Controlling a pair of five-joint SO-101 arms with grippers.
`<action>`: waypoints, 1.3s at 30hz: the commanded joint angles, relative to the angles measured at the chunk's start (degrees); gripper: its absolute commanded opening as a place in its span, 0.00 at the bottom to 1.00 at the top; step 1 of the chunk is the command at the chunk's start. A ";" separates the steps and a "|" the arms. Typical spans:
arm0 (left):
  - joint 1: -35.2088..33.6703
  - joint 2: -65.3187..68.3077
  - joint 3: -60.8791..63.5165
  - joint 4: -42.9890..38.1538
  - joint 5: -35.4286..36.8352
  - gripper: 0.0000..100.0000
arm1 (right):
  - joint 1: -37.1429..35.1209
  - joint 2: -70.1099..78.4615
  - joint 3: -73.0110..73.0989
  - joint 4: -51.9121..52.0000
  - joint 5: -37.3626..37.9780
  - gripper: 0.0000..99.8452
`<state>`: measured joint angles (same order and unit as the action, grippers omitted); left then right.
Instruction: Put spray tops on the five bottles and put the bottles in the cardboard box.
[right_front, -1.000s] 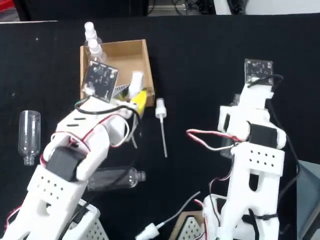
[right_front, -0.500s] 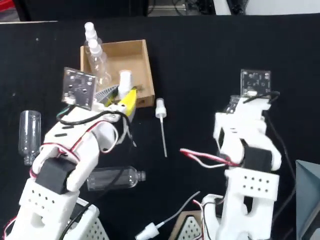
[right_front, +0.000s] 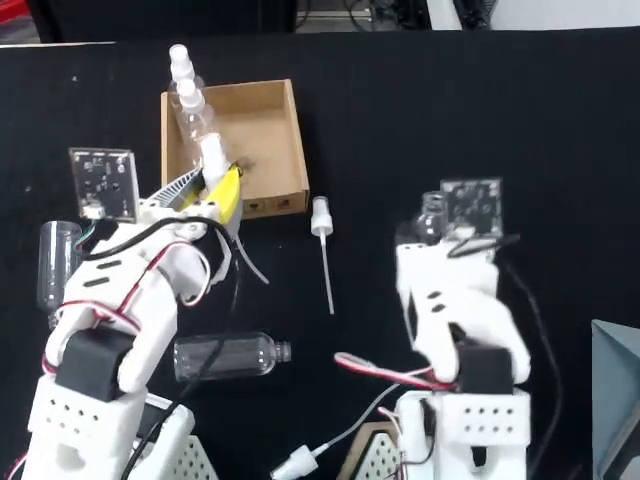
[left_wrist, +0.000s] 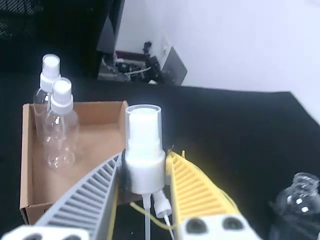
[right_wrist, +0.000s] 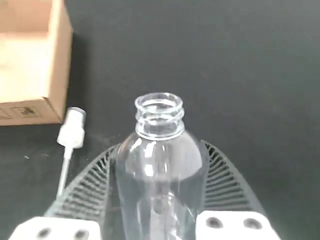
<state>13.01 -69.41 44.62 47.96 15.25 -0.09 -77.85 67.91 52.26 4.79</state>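
Clamped at its collar in the left gripper (left_wrist: 144, 167), between ribbed grey and yellow fingers: a white spray top (left_wrist: 144, 145), upright, thin dip tube hanging below, poised just over the near wall of the cardboard box (right_front: 297, 130). Closed round the shoulders of the open bottle (right_wrist: 159, 165), the right gripper (right_wrist: 160, 149); bottle upright, threaded neck bare, well apart from the box. Between box and held bottle, just beside the box wall, a loose spray top (right_front: 321, 218) lying flat with its tube pointing away from the box.

Probably light and stiff, that bottle: thin clear plastic, smooth, rounded at the shoulder, likely slippery and prone to dent under a hard pinch. Best held low on the body or shoulder, as now, leaving the neck free. Spray top of hard white plastic, cylindrical cap over a wider collar; tube slender and likely bendy, so best taken by the collar and lowered straight into the neck before any twisting.

At the box's far corner, two capped bottles (right_front: 190, 105), clear with white tops; hard to tell whether both stand fully inside. Well apart from the box, two uncapped bottles (right_front: 228, 357) lying on their sides.
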 joint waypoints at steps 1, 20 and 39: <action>-0.75 -2.55 -1.01 -1.49 0.53 0.03 | -3.60 -5.85 1.98 -3.16 0.70 0.12; -0.66 -3.08 -1.01 -1.05 1.23 0.03 | -4.31 -13.23 10.59 -10.02 0.62 0.12; -8.84 -3.08 -1.36 -1.41 18.64 0.03 | -10.11 -13.14 16.31 -16.09 0.53 0.12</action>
<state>9.05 -71.16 44.62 47.96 28.70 -7.74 -89.54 84.26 39.16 4.79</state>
